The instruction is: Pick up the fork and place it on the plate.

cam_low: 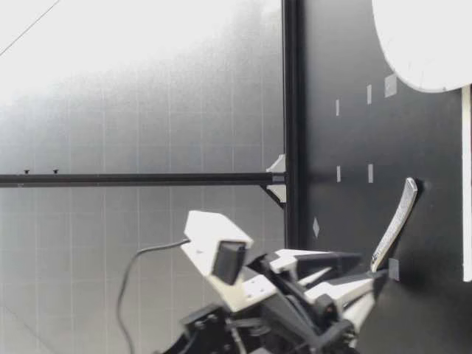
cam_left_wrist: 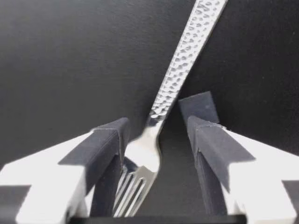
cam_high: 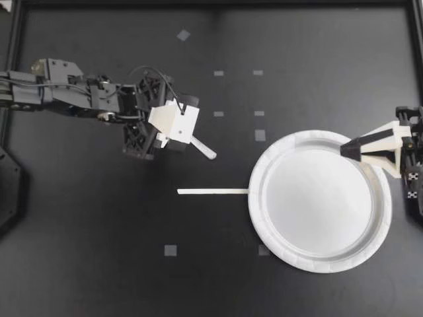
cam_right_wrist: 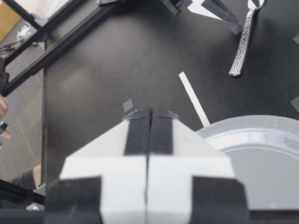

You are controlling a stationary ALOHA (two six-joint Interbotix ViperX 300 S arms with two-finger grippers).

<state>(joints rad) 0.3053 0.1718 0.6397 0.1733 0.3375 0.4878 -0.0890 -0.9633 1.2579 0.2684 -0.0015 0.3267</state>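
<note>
Metal fork (cam_high: 205,149) on the matte black desk (cam_high: 99,251), well apart from the plate (cam_high: 256,205). Handle hammered and dimpled (cam_left_wrist: 187,60), neck and tines smooth and polished. Handle end pointing towards the plate, tines tucked under the left end effector (cam_high: 180,135).

Round white paper plate with a fluted rim. Thin flat white strip (cam_high: 211,191) with one end touching that rim. Small grey tape squares (cam_high: 170,250) scattered on the desk.

Left arm reaching in from its side, wrist tipped down and low over the desk (cam_low: 371,267). Fingers spread around the fork's neck (cam_left_wrist: 159,126), dark pads either side; neck close against one pad, clear gap at the other.

Right end effector (cam_high: 344,149) high above the plate's far rim, wedge-shaped white fingers with black pads pressed together (cam_right_wrist: 150,112), pinching nothing.
</note>
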